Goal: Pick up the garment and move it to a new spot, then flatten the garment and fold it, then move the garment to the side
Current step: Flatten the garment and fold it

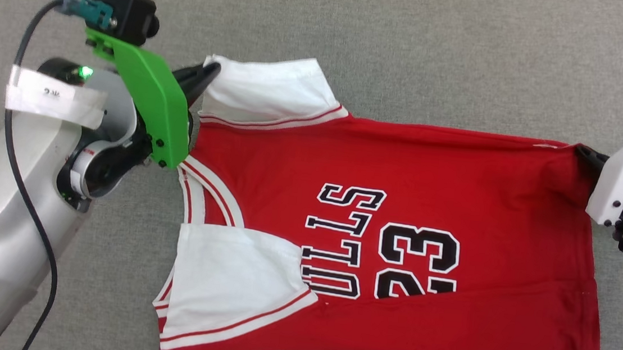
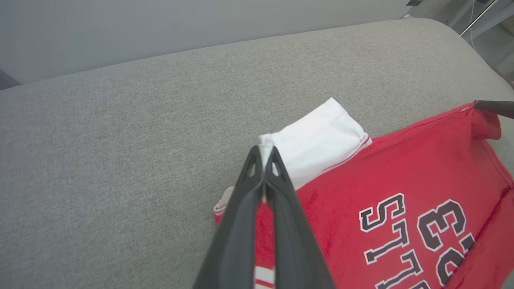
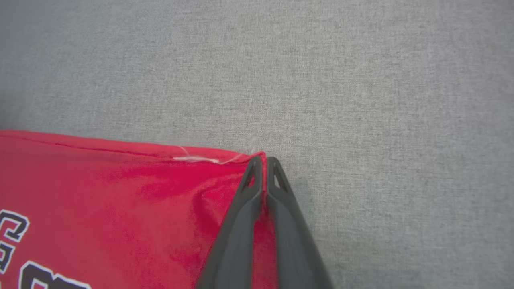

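On grey surface (image 1: 414,37), jersey (image 1: 290,162) lies flat. Left pincer (image 2: 264,150) clamps sleeve tip (image 2: 266,140), right pincer (image 3: 264,160) hem corner (image 3: 241,158). I call it fold step; next lift both evenly across.

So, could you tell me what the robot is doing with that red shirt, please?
It is working on the red jersey, which lies on the grey fabric surface. The left pincer is shut on the far white sleeve, and the right pincer is shut on the far hem corner, so the far edge runs straight between them. The near edge is folded up over part of the print.
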Controlling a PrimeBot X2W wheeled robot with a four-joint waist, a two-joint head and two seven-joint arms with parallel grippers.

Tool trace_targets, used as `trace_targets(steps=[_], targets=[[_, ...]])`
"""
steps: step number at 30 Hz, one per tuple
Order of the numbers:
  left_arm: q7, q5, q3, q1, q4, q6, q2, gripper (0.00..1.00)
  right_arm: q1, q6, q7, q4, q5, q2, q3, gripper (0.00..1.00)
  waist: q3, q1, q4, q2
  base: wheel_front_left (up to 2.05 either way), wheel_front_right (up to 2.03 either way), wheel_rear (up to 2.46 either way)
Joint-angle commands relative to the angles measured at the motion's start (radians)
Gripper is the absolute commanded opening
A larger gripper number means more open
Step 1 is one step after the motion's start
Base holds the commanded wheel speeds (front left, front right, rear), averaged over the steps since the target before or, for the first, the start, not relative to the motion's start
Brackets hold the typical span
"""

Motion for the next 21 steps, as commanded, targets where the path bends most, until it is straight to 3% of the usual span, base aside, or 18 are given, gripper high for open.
trace_targets(steps=[1,16,21], targets=[[-0.009,-0.009,0.004,0.036,-0.007,0.011,0.01,0.0,0.029,-0.001,-0.015,-0.01,0.013,-0.005,-0.003,0.0,-0.06,0.0,0.007,0.0,0.0,0.0,0.0],[-0.07,-0.075,-0.018,0.363,-0.118,0.074,0.059,0.0,0.307,-0.001,-0.082,-0.113,0.159,-0.043,-0.006,0.0,-0.212,0.0,0.056,0.0,0.0,0.0,0.0],[-0.08,-0.098,-0.03,0.457,-0.148,0.09,0.07,0.0,0.381,-0.001,-0.08,-0.158,0.128,-0.09,0.024,0.0,-0.225,0.0,0.063,0.0,0.0,0.0,0.0]])
